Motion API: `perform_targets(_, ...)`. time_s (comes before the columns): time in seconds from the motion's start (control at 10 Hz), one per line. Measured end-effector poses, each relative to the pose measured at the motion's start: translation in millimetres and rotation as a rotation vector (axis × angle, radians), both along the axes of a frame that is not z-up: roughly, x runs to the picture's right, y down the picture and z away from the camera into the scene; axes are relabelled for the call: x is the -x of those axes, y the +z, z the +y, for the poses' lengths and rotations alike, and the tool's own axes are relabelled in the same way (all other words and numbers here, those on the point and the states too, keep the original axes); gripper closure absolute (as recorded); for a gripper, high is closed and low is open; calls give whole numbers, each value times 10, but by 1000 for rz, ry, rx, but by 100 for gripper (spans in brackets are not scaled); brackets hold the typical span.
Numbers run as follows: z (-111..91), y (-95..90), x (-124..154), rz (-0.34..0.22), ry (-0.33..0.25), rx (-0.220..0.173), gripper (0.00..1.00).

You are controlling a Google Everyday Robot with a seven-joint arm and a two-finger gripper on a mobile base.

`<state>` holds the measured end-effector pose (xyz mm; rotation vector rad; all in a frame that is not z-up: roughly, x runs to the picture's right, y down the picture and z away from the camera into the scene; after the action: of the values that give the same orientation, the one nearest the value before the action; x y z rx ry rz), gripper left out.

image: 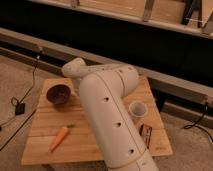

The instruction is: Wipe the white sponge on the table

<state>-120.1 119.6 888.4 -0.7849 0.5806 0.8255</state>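
Robot arm (pixel 111 117) fills the mid frame: it rises from the bottom edge, bends at an elbow over the table's (pixel 45 125) far half, and its rounded end link pokes out to the left. Gripper is out of sight, somewhere behind the arm's own links, so can't tell whether it's wide, narrow or holding anything. White sponge isn't showing either; the arm covers the centre of the tabletop, so its spot can't be told.

- Left of the arm, just below the end link: dark purple bowl (pixel 59 94), upright on the planks.
- Lower left of the arm: carrot (pixel 59 138) lying at a slant, near the front edge, well apart from the bowl.
- Right of the arm, just beside it: white cup (pixel 137 109), upright, mouth up.
- Below the cup, near the arm's lower part: dark flat packet (pixel 146 135), label unreadable.
- Floor at far left: black cable and small black box (pixel 19 107).
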Motion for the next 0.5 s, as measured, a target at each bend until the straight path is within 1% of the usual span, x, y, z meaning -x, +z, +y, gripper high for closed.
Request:
perform_targets(0.1, 159, -175, -42, -7, -13, 38, 100)
perform_targets(0.2, 370, -346, -261, 14, -49, 91, 100)
perform_targets(0.3, 467, -402, -441, 42, -69, 117, 100)
perform_targets(0.4, 509, -421, -639, 79, -84, 134, 100)
perform_targets(0.5, 505, -386, -868, 130, -95, 138, 100)
